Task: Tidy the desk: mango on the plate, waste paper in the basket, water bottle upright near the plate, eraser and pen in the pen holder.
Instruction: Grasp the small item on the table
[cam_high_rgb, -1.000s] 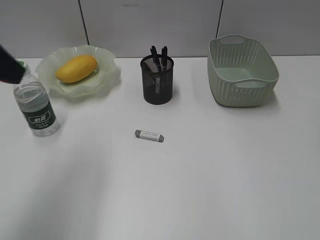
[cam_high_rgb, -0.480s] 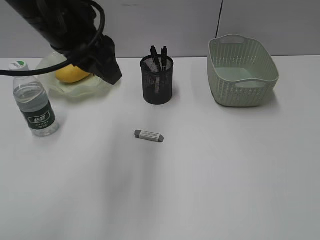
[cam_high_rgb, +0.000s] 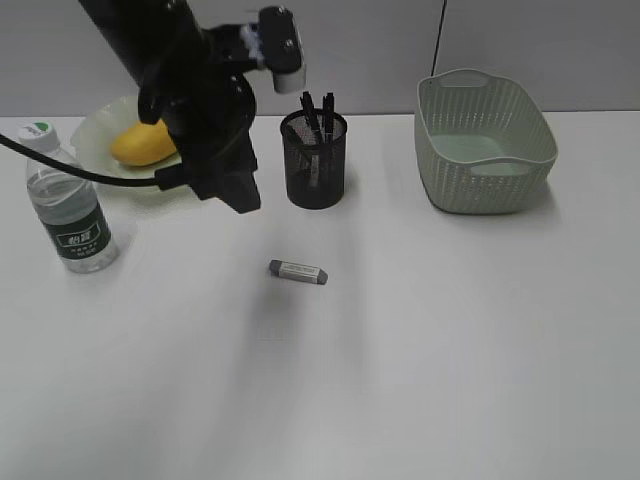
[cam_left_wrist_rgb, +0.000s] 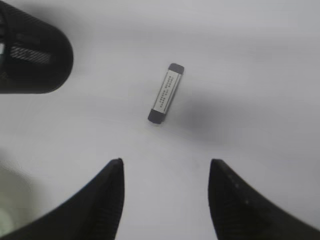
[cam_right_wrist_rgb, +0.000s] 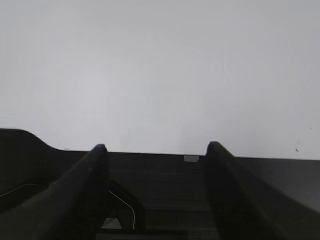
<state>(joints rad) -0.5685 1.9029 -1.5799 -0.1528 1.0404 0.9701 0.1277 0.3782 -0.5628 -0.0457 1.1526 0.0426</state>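
Note:
The grey eraser (cam_high_rgb: 298, 271) lies on the white desk (cam_high_rgb: 420, 340) in front of the black mesh pen holder (cam_high_rgb: 316, 165), which holds dark pens (cam_high_rgb: 318, 112). It also shows in the left wrist view (cam_left_wrist_rgb: 166, 93), ahead of my open, empty left gripper (cam_left_wrist_rgb: 165, 167). In the exterior view my left gripper (cam_high_rgb: 238, 195) hangs above the desk, up and left of the eraser. The mango (cam_high_rgb: 143, 144) lies on the pale green plate (cam_high_rgb: 100, 125). The water bottle (cam_high_rgb: 68, 205) stands upright at the left. The basket (cam_high_rgb: 484, 140) stands at the right. My right gripper (cam_right_wrist_rgb: 155, 147) is open. The waste paper is out of view.
The pen holder's side (cam_left_wrist_rgb: 32, 57) fills the upper left of the left wrist view. The right wrist view shows bare white surface beyond a dark base. A grey wall runs behind the desk.
My left arm has swung in from the far left, past the plate, to a spot beside the pen holder and closer to the eraser. The bottle stands free.

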